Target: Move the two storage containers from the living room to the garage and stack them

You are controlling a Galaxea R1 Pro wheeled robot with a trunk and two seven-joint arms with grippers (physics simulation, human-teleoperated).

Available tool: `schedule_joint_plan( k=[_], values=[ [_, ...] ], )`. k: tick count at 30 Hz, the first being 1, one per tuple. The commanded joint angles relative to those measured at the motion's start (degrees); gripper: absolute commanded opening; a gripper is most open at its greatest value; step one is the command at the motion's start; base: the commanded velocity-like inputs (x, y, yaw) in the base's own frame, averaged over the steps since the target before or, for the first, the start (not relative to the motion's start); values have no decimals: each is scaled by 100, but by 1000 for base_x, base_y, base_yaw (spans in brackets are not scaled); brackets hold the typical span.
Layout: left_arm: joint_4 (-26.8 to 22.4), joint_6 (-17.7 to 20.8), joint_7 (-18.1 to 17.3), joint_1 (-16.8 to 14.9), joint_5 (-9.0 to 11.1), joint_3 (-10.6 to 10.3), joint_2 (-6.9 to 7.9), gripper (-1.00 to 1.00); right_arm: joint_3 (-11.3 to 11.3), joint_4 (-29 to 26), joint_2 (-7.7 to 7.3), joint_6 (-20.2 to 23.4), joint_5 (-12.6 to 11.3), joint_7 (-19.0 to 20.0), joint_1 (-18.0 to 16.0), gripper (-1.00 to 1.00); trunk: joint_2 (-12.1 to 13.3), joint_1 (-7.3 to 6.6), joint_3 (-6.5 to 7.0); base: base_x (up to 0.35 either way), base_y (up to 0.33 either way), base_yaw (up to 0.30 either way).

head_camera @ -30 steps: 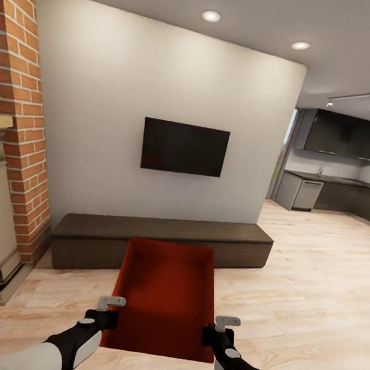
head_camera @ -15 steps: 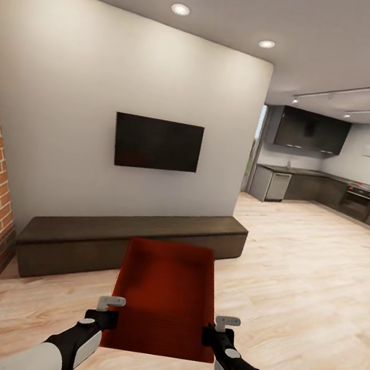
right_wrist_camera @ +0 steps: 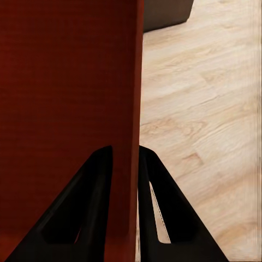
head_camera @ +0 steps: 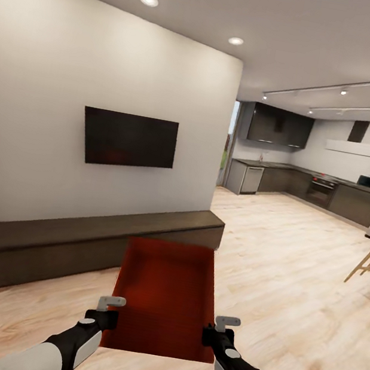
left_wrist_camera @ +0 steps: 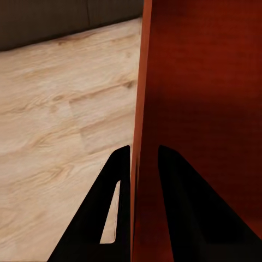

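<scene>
Carrying one storage container between both arms above the wood-plank floor; left gripper and right gripper each pinch a side wall, apparently firmly, near the bench

Head view looking forward and down over both arms; wrist views up close along each tool, sharing the storage container walls.
</scene>
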Motion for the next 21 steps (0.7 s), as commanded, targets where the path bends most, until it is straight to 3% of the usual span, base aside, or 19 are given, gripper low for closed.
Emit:
schedule_joint_plan(
  k=[1,14,21],
  values=[
    [-19,-93,94,-7,-59,46,7,-100,-86,88,-9,-38,-180,-47,-6,-100,-8,1,-8,0,0,-277],
    [-19,-93,88,-7,-66,46,7,-100,-86,88,-9,-38,-179,-48,-6,-100,-8,1,-8,5,0,-277],
    [-11,-100,86,-7,-75,44,9,-100,-86,88,-7,-38,-173,-49,-6,-100,-8,1,-8,234,0,-122]
  ],
)
